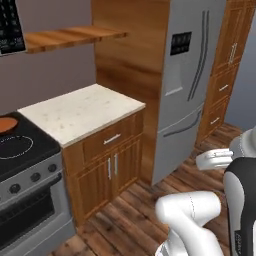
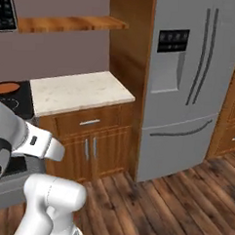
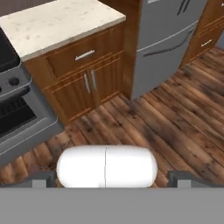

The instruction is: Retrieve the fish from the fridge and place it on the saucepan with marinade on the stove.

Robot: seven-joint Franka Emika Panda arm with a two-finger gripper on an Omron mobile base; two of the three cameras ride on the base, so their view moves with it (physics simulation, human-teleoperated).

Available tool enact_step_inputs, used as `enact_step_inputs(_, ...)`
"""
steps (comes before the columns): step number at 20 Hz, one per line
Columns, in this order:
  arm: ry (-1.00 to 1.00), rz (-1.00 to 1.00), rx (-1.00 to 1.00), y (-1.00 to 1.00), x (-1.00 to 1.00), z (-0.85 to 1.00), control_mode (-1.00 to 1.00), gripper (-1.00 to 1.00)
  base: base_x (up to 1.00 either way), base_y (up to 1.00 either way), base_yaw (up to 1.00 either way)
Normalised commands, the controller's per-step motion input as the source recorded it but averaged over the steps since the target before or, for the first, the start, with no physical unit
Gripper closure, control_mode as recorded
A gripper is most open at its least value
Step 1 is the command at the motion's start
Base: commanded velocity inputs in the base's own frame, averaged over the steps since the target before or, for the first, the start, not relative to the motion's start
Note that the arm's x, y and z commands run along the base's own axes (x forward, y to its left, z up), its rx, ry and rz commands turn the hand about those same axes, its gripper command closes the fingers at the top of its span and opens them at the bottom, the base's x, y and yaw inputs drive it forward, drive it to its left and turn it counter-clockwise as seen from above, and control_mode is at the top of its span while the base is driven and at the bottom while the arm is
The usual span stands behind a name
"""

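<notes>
chunky glossy white arm (image 1: 192, 215) near the fridge (image 1: 192, 75), rounded capsule-like links, dark grey-black joint section, small dark marks on the white shell

One fridge (image 2: 189, 89) with two long door handles. Left of the fridge: one pale tabletop (image 1: 82, 110), one drawer and two cabinet doors beneath it, one wooden shelf (image 1: 70, 37), one stove (image 1: 22, 150), one saucepan (image 1: 6, 124).
</notes>
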Motion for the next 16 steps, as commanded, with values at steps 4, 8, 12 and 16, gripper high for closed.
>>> enact_step_inputs(4,0.00,0.00,0.00,0.00,0.00,0.00,1.00,-1.00,0.69,-0.77,-0.51)
enact_step_inputs(8,0.00,0.00,0.00,0.00,0.00,0.00,1.00,-1.00,0.74,-0.73,-0.54)
enact_step_inputs(12,0.00,0.00,0.00,0.00,0.00,0.00,1.00,-1.00,0.98,-0.67,-0.57)
enact_step_inputs(16,0.00,0.00,0.00,0.00,0.00,0.00,1.00,-1.00,1.00,-0.52,-0.54)
